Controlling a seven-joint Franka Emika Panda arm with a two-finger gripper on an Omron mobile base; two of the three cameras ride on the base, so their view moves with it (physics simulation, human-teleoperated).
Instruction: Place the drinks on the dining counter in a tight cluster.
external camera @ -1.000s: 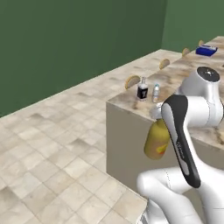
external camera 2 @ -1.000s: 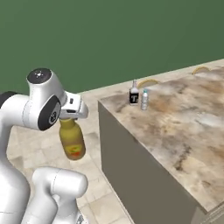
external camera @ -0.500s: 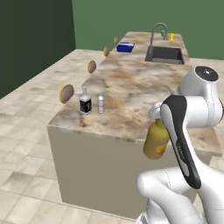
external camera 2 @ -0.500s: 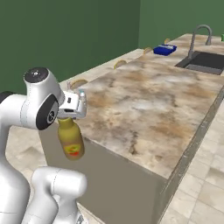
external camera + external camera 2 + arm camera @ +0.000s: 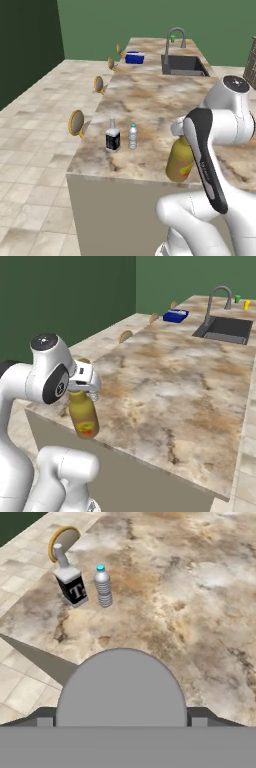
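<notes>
rear flanking views over shared dining counter (image 5: pixel 150 100)

The white arm (image 5: pixel 215 150) rises at lower right, carrying a large amber-yellow bottle (image 5: pixel 179 160) upright at the near edge of the marbled desk (image 5: pixel 155 100). Left of it, a small clear-white black-labelled bottle (image 5: pixel 112 136) and a small clear water bottle (image 5: pixel 132 137) stand just beside each other. Farther back sit a sink (image 5: pixel 184 65) with a curved faucet (image 5: pixel 175 37) and a blue object (image 5: pixel 134 58). Round stools (image 5: pixel 76 122) line the left side.

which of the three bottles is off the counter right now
The large amber-yellow bottle, held up by its grey cap in the end effector. The small clear-white black-labelled bottle and the clear water bottle both stand side by side on the dining counter.
</notes>
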